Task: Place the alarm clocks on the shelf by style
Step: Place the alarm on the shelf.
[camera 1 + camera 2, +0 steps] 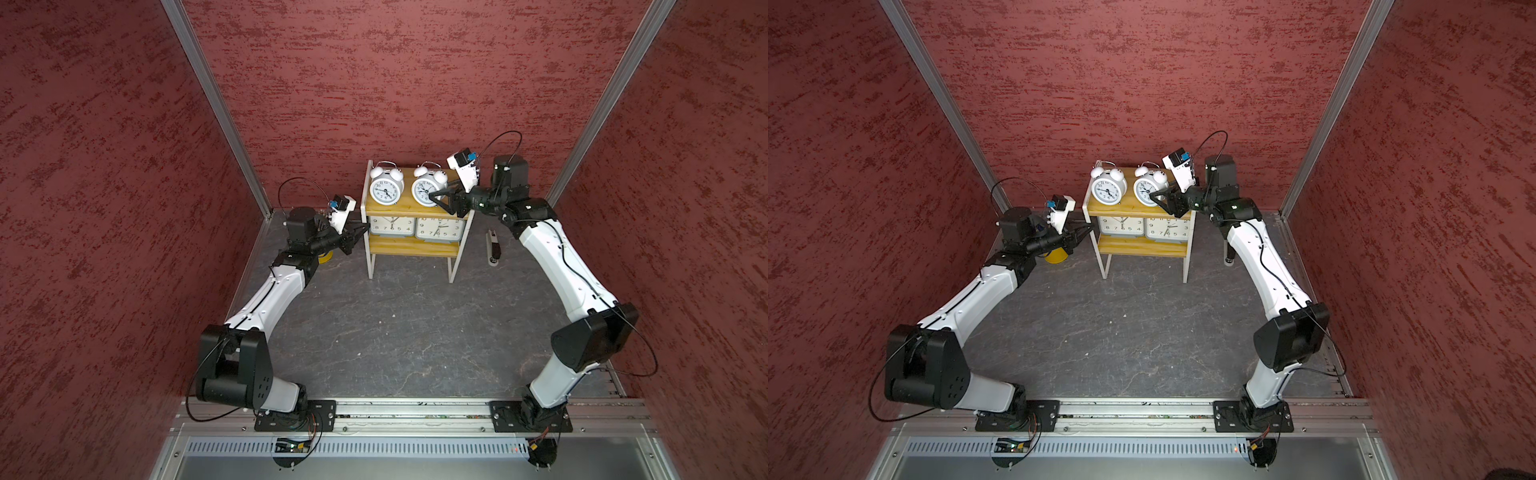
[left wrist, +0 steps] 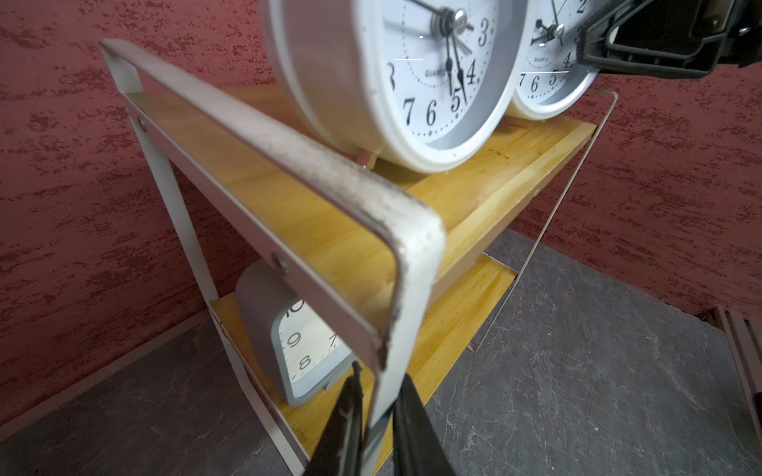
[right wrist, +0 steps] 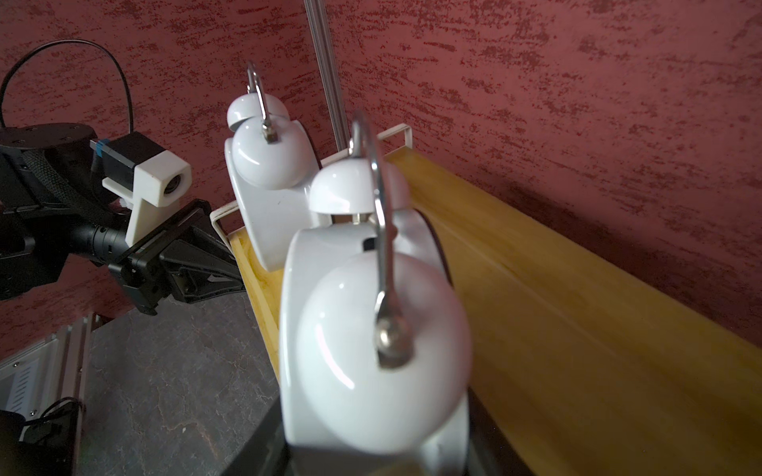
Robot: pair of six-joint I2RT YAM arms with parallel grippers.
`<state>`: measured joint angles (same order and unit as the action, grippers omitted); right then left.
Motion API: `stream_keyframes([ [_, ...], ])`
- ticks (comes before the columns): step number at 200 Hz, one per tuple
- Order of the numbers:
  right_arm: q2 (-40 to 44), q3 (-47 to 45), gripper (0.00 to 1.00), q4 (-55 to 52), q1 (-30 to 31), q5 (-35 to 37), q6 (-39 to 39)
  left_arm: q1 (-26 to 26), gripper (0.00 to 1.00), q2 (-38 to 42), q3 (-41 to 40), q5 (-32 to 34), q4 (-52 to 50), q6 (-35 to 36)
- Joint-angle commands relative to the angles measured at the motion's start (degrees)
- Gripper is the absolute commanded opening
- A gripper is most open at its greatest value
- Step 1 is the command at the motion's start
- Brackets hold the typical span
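Observation:
The shelf (image 1: 409,207) stands at the back centre in both top views. On its top board sit two white twin-bell alarm clocks (image 1: 386,189) (image 1: 424,189). Two grey rectangular clocks (image 1: 390,226) (image 1: 440,228) stand side by side on the board below. My left gripper (image 2: 381,383) is shut on the shelf's white frame strip (image 2: 412,263) at its left front corner, with a grey clock (image 2: 305,350) just behind. My right gripper (image 1: 433,195) reaches in from the right. It is shut on the right twin-bell clock (image 3: 371,350), one finger at each side of the body.
A yellow pen bucket (image 1: 1054,254) stands on the floor under my left forearm. A slim grey and white bar (image 1: 493,247) lies right of the shelf beneath my right arm. The shelf's lower board (image 1: 411,246) holds the two grey clocks. Red walls close in behind and on both sides.

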<state>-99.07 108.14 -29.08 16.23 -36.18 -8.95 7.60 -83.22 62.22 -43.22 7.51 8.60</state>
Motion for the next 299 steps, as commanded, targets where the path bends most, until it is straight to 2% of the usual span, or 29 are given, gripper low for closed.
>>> stream_keyframes([
  [1,-0.3,2.5,0.24,2.0,-0.5,1.2,-0.5,0.7,0.12,0.0,1.2,-4.7,-2.1,0.1],
  [51,-1.0,2.5,0.26,0.8,-0.5,1.6,-1.4,1.3,0.09,1.0,1.9,-6.4,-5.4,1.9],
  [122,-0.4,0.4,0.31,-0.1,-1.3,0.7,-2.4,1.3,0.09,1.9,1.4,-3.9,-6.8,3.4],
  [136,-0.3,0.0,0.36,-0.1,-1.5,0.2,-2.5,1.3,0.10,1.9,1.4,-3.9,-6.8,3.4],
  [161,-0.3,-0.5,0.55,-0.3,-1.5,0.2,-2.7,1.3,0.10,1.9,1.4,-3.7,-7.0,3.5],
  [179,-0.3,-0.8,0.73,-0.3,-1.5,0.2,-2.8,1.3,0.10,2.2,1.4,-3.3,-6.9,3.5],
  [199,-0.1,-1.2,0.82,-0.3,-1.5,0.4,-3.0,1.3,0.10,2.3,1.3,-3.0,-6.9,3.6],
  [241,2.2,-3.8,0.89,1.3,-1.5,2.1,-3.5,1.3,0.10,2.4,1.2,-2.9,-7.2,3.7],
  [299,4.5,-6.0,0.90,2.0,-1.5,5.9,-4.3,1.3,0.10,2.6,1.2,-2.7,-7.3,3.9],
])
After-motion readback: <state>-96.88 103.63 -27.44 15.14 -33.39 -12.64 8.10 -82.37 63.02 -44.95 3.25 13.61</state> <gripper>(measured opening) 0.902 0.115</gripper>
